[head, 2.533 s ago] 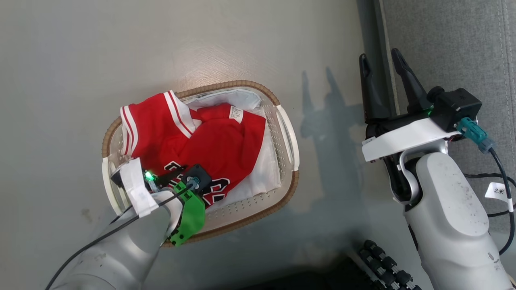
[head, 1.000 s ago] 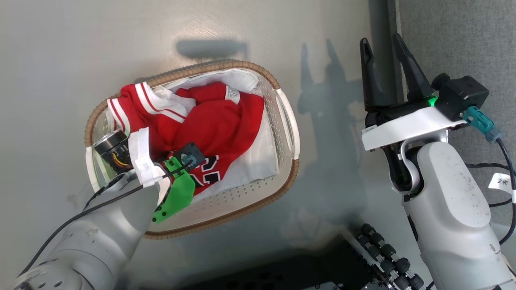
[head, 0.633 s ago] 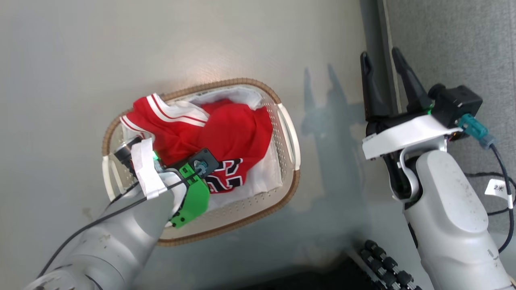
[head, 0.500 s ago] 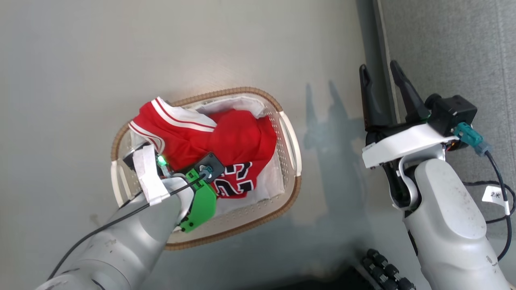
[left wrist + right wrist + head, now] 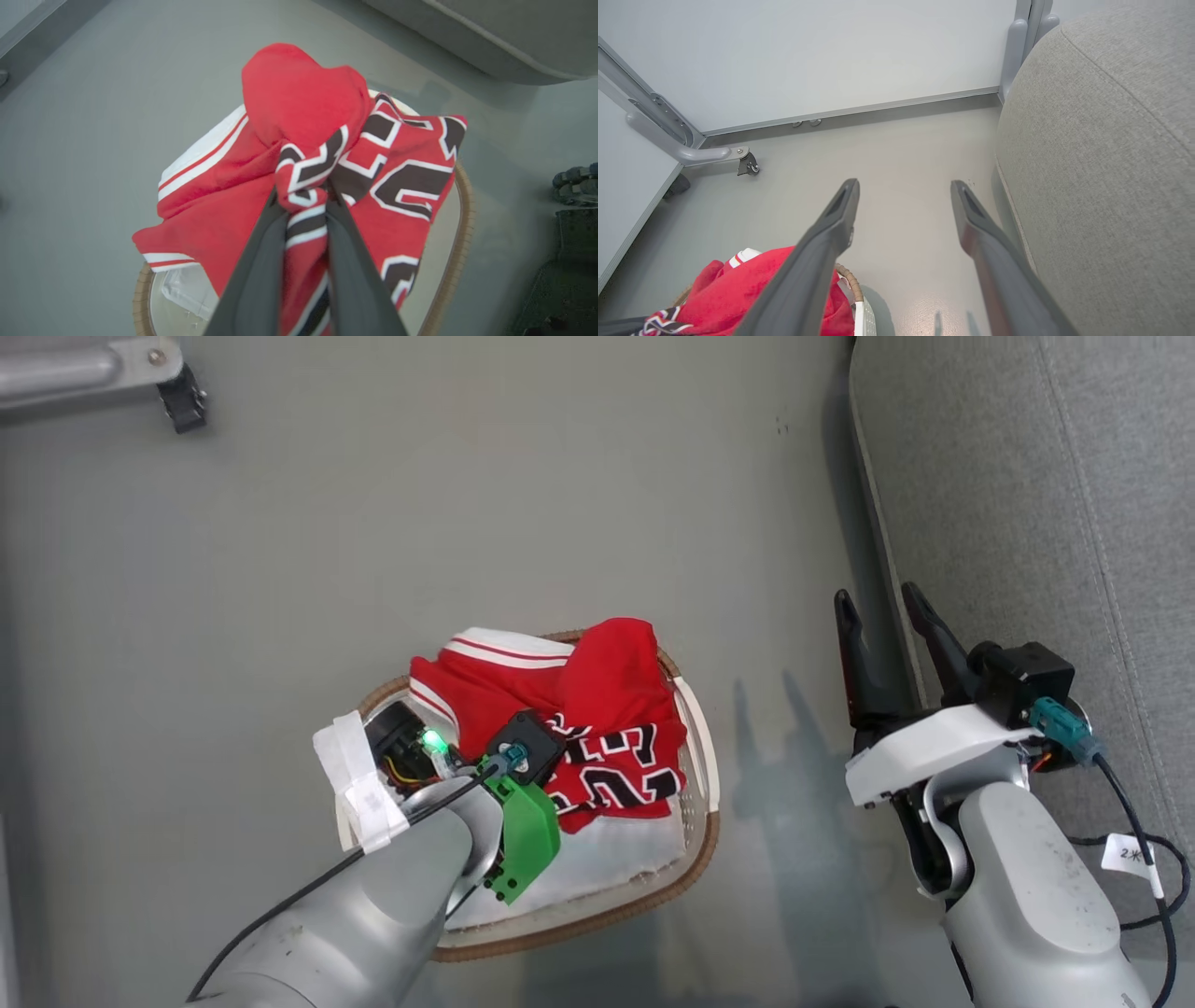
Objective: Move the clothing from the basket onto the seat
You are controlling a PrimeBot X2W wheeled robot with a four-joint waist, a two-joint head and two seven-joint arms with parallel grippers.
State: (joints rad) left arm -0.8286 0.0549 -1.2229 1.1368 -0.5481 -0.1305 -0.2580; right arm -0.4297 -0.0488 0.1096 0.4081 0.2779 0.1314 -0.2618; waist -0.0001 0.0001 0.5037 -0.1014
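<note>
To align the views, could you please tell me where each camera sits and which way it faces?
Head view: on the head, looking down at the floor, the basket with the clothing, the seat; left forearm and right forearm show.
Left wrist view: on the left wrist, looking along its jaws, shut on the clothing over the basket.
Right wrist view: on the right wrist, looking along its open jaws across the floor to a wall.
Shared: all three show clothing, basket, seat.
</note>
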